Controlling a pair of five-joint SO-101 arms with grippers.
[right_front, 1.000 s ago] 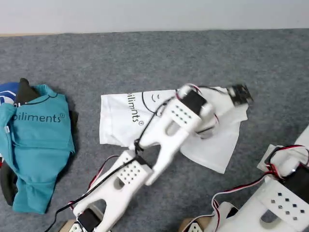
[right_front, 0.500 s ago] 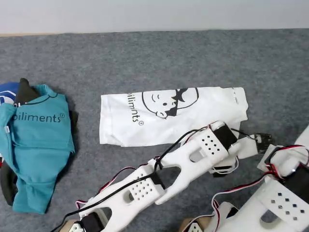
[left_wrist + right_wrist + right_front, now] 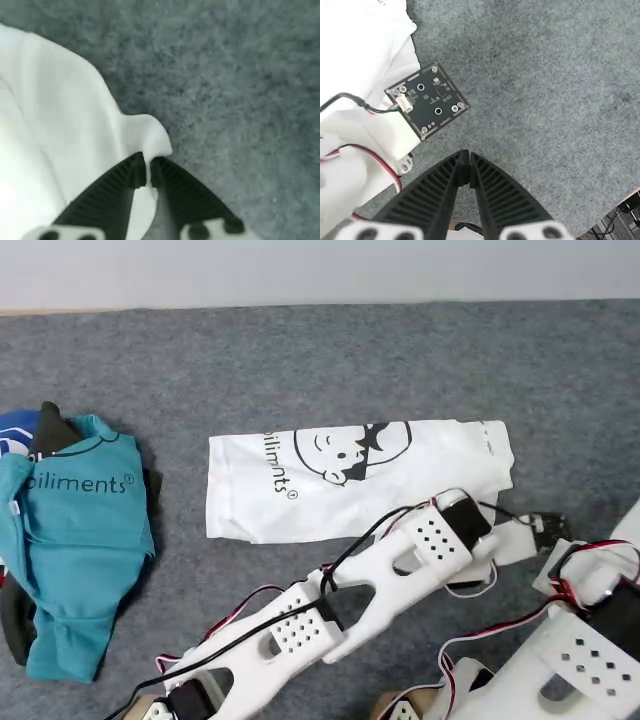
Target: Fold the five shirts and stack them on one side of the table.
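Grey felt table cover (image 3: pixel 300 350), with a pale wall (image 3: pixel 320 270) strip along the top of the high view. White shirt (image 3: pixel 330 480) lies folded into a long band at frame centre, black face drawing upward. My left gripper (image 3: pixel 146 166) is closed, pinching a corner of that shirt's edge at the band's lower right in the high view. My right gripper (image 3: pixel 469 156) has its jaws pressed together on nothing, over bare felt just beside the left wrist's circuit board (image 3: pixel 427 100). Teal shirt (image 3: pixel 85 530) lies rumpled at far left, well apart from the white one.
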